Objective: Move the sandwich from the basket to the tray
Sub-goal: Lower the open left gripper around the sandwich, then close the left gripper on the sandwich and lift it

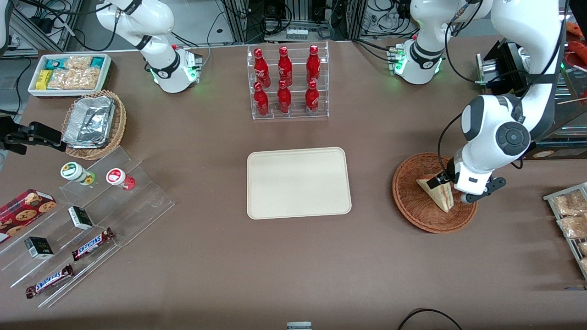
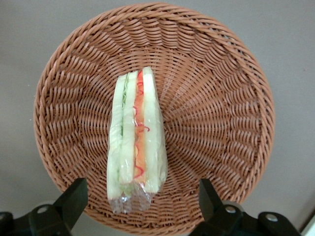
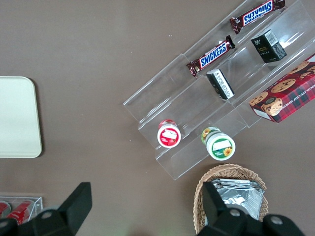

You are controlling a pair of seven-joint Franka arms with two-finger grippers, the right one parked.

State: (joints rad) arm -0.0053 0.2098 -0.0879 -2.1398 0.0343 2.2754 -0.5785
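Going left to right in the front view, the tray (image 1: 299, 183) lies bare at the middle of the surface (image 1: 293, 275), and the basket (image 1: 412, 208) sits well apart from it at its 3 o'clock, toward my end. The sandwich (image 1: 438, 192) is in that basket, standing on edge, and my gripper (image 1: 458, 192) hangs just above the basket over the end of the wedge.

From my wrist camera, the sandwich (image 2: 137, 142) runs its long axis from 12 to 6 o'clock, its red and green filling stripe facing up. My fingers (image 2: 74, 199) are spread apart, one at each flank of its near end, touching nothing. I judge a straight descent and a squeeze across the bread faces is what the pick calls for.

The front view shows where the tray lies; the wrist view shows the stripe, the clear wrap and my finger gap.
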